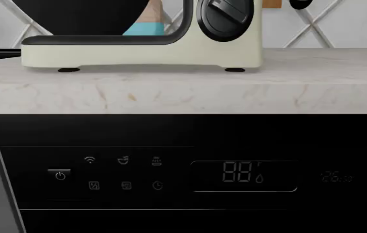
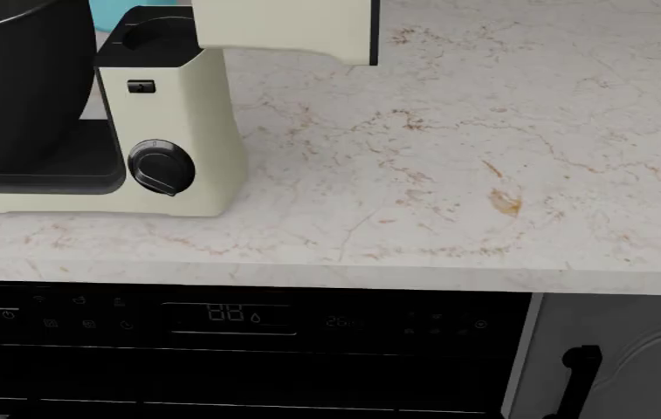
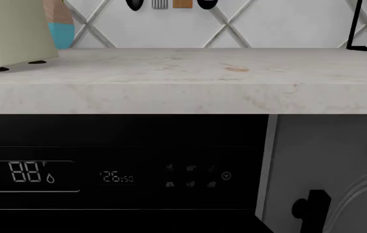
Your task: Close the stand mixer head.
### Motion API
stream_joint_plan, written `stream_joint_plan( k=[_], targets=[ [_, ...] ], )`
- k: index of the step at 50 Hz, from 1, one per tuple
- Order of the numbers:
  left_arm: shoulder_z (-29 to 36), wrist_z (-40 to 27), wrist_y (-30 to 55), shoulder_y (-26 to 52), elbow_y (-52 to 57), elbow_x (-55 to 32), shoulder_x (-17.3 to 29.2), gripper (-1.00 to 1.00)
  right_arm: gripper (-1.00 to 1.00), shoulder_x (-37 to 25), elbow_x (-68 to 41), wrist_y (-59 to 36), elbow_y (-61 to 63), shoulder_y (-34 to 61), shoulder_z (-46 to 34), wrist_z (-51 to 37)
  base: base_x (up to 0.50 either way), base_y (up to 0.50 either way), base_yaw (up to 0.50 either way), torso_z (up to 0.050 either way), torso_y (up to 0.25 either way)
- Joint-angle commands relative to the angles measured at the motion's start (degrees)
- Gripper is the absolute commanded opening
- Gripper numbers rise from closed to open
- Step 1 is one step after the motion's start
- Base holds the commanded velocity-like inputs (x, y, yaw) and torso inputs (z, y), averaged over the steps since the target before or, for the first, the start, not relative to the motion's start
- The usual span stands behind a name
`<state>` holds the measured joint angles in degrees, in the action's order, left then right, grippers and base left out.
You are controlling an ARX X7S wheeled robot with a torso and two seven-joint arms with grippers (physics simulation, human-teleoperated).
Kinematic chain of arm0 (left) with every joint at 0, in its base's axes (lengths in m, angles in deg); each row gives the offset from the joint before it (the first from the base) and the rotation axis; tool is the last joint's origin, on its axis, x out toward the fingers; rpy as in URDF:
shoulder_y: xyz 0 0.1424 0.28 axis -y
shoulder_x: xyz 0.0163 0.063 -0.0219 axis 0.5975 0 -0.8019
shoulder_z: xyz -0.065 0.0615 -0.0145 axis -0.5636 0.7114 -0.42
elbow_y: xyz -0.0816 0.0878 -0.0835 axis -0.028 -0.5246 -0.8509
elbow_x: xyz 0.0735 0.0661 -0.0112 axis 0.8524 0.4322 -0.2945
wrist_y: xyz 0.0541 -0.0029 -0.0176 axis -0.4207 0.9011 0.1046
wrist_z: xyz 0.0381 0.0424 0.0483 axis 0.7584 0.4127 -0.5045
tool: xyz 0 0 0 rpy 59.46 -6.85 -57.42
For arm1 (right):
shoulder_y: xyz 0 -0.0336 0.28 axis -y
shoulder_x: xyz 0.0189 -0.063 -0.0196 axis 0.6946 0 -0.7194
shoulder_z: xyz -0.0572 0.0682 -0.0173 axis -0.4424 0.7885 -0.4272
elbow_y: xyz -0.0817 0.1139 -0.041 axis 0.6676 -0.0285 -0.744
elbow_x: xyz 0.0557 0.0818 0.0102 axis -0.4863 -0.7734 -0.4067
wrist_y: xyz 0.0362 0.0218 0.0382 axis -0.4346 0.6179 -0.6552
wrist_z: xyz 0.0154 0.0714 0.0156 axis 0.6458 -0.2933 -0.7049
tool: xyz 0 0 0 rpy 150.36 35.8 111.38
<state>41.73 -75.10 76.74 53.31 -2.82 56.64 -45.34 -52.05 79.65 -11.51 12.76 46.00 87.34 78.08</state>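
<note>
The stand mixer head [image 2: 289,26] is a blocky cream arm with a black edge stripe, raised and jutting over the counter at the top of the head view. Below it stands the cream column with a black dial [image 2: 158,168] and a black mixing bowl [image 2: 16,78] on the base. The left wrist view shows the mixer base [image 1: 138,53] and the dial [image 1: 225,17] on the counter. The right wrist view shows only a corner of the base [image 3: 8,34]. Neither gripper shows in any view.
The marble counter [image 2: 447,157] runs right of the mixer. Under it is a black dishwasher panel with a lit display [image 2: 228,312], and a grey cabinet door with a black handle [image 2: 574,371] at its right. Utensils hang on the tiled wall [image 3: 170,4].
</note>
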Motion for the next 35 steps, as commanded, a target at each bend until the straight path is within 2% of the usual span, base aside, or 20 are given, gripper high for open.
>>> stream_joint_plan(
  k=[1, 2, 8, 10, 16, 18, 19, 21, 24, 26, 30, 35],
  targets=[
    [0.75, -0.75, 0.13, -0.01, 0.15, -0.66, 0.66, 1.00, 1.00, -0.98, -0.98, 0.00, 0.07, -0.05, -1.22, -1.22, 0.00, 0.00, 0.00, 0.000, 0.000],
    [1.72, -3.90, -6.12, -0.12, -2.25, 1.98, 0.72, 1.00, 1.00, -1.02, -2.26, -0.73, 0.21, 0.09, -1.37, -1.21, 0.00, 0.00, 0.00, 0.000, 0.000],
    [2.90, -3.03, -6.99, -1.10, -0.38, -3.12, 2.11, 1.00, 1.00, -2.02, -2.95, -1.35, 0.64, 0.11, -2.52, -3.31, 0.00, 0.00, 0.00, 0.000, 0.000],
    [3.73, -0.47, -11.02, -2.56, 0.42, -5.02, 3.19, 1.00, 1.00, -2.27, -3.14, -1.07, 0.32, 0.24, -2.82, -3.72, 0.00, 0.00, 0.00, 0.025, 0.000],
    [4.54, -2.31, -13.21, -3.05, 1.09, -3.32, 3.66, 1.00, 1.00, -2.96, -3.45, -1.40, 1.14, 0.15, -4.05, -4.53, 0.00, 0.00, 0.00, 0.050, 0.000],
    [5.09, -4.16, -16.55, -2.63, 0.60, 0.49, 4.04, 1.00, 1.00, -3.49, -3.78, -7.11, 4.84, 1.00, -4.73, -4.46, 0.00, 0.00, 0.00, 0.050, 0.000],
    [4.85, -4.38, -14.56, -2.90, 2.91, -0.13, 4.03, 1.00, 1.00, -4.14, -3.17, -8.17, 6.96, 1.05, -5.57, -4.12, 0.00, 0.00, 0.00, 0.050, 0.000],
    [4.03, -5.08, -9.33, -1.55, 9.91, -1.22, 4.12, 1.00, 1.00, -5.24, -2.50, -16.89, 16.18, 3.34, -5.18, -5.08, 0.00, 0.00, 0.00, 0.050, 0.000],
    [3.19, -6.90, -2.70, 3.46, 17.51, -0.70, 3.96, 1.00, 1.00, -6.40, -3.87, -24.81, 24.19, 8.76, -2.94, -5.62, 0.00, 0.00, 0.00, 0.050, 0.000],
    [2.47, -7.24, 1.90, 7.85, 19.77, -2.71, 3.79, 1.00, 1.00, -7.14, -4.29, -30.70, 27.63, 12.49, -2.77, -5.57, 0.00, 0.00, 0.00, 0.050, 0.000],
    [1.47, -8.11, 8.43, 13.17, 24.37, -4.69, 4.26, 1.00, 1.00, -7.29, -6.95, -35.91, 31.38, 17.09, -0.78, -5.12, 0.00, 0.00, 0.00, 0.050, 0.000],
    [-0.85, -8.35, 8.15, 13.18, 25.93, -7.36, 5.29, 1.00, 1.00, -8.52, -7.63, -39.63, 34.35, 18.95, 0.12, -5.38, 0.00, 0.00, 0.00, 0.050, 0.000]
  ],
)
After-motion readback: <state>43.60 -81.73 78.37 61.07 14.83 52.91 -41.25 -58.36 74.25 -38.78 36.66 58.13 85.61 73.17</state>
